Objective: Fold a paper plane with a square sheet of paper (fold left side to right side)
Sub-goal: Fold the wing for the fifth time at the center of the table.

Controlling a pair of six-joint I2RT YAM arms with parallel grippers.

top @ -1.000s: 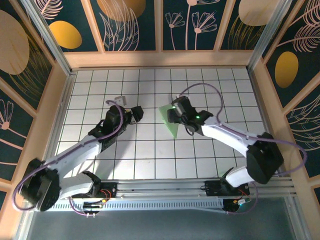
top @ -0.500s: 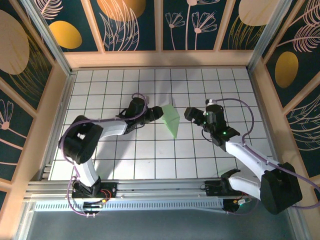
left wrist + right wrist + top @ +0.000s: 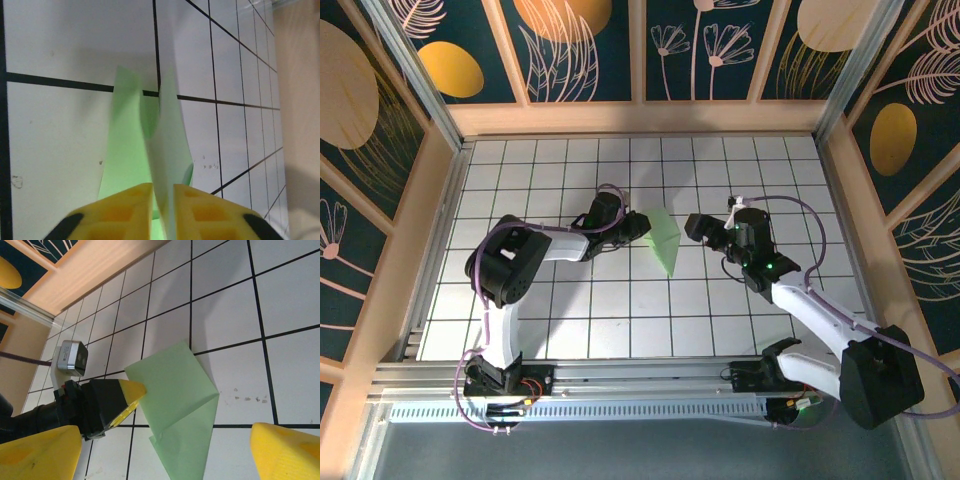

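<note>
The light green square sheet of paper (image 3: 663, 240) lies mid-table, folded and creased into a pointed paper plane shape with its tip toward me. My left gripper (image 3: 639, 224) is at its upper left edge. In the left wrist view the yellow fingers (image 3: 127, 210) are shut on a raised flap of the paper (image 3: 167, 135). My right gripper (image 3: 693, 227) hovers just right of the paper, open and holding nothing. The right wrist view shows the folded paper (image 3: 187, 400) between my right gripper's (image 3: 167, 445) wide-apart fingertips, with the left gripper's fingers (image 3: 131, 390) at its left edge.
The white gridded table (image 3: 620, 310) is ringed by a wooden rim (image 3: 640, 118) and patterned walls. Both arm bases sit on the rail (image 3: 640, 385) at the near edge. The left arm's elbow (image 3: 505, 265) bends out over the left-centre tiles.
The right gripper drew back to the right. The left gripper swung in to the paper's left edge and shut on a flap.
</note>
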